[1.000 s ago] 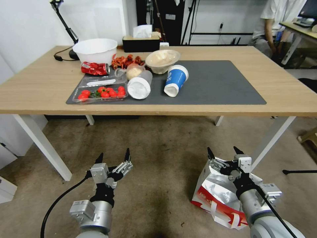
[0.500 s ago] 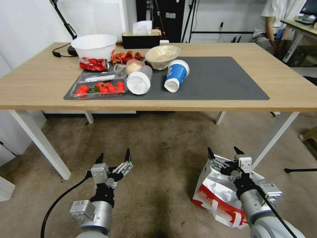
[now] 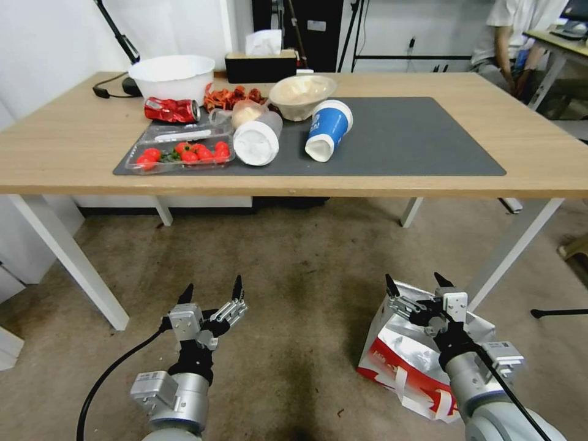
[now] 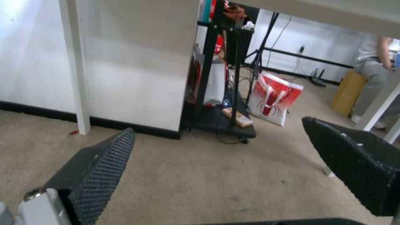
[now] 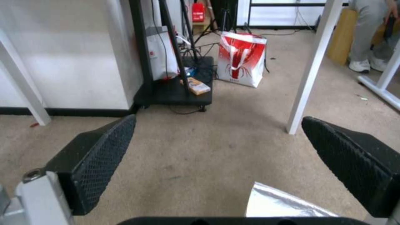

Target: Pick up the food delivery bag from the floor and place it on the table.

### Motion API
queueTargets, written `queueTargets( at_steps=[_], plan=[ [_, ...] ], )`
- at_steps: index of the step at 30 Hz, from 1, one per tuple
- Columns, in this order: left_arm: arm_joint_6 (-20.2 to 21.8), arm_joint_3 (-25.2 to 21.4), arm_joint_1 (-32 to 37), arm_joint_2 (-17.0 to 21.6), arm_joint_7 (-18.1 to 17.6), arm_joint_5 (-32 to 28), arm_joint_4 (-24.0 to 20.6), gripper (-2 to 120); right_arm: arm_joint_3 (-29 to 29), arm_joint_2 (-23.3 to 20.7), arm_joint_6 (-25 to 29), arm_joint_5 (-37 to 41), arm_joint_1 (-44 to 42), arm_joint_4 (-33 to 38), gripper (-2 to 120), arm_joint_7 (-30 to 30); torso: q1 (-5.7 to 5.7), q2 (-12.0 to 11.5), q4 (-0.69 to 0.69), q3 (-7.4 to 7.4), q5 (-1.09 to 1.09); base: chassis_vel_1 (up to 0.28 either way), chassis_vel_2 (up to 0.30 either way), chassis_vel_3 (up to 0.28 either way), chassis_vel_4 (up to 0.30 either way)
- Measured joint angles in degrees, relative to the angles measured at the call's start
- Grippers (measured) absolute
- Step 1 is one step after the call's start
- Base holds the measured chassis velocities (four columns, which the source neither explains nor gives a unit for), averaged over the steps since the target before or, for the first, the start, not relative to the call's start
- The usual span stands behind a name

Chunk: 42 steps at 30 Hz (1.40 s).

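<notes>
The wide light-wood table with white slanted legs (image 3: 539,159) sits at the far side, its dark grey mat (image 3: 404,141) half bare on the right. On the grey-brown floor (image 3: 294,269), near right, stands the boxy red-and-white foil-lined delivery bag (image 3: 401,361), mouth gaping. The right gripper (image 3: 418,286) hangs over its rim, jaws spread wide, gripping nothing. The left gripper (image 3: 211,292) is also spread, over bare floor. I'd go for a white strap, not the crinkly foil.

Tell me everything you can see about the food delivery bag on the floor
The food delivery bag is boxy, red and white outside with white strap handles, its mouth open to crinkly silver foil lining. It sits tilted on the floor, near a white table leg. The open right gripper hovers over its rim without gripping it; a foil corner shows in the right wrist view.
</notes>
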Motion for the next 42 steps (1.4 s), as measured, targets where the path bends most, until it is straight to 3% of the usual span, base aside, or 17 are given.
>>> queueTargets(
  at_steps=[42],
  plan=[
    [-0.26, 0.34, -0.26, 0.67, 0.21, -0.03, -0.06, 100, 0.02, 0.36, 0.7, -0.61, -0.88, -0.43, 100, -0.02, -2.51, -9.42, 0.0, -6.89, 0.0, 0.0, 0.0, 0.0, 0.0]
  ],
)
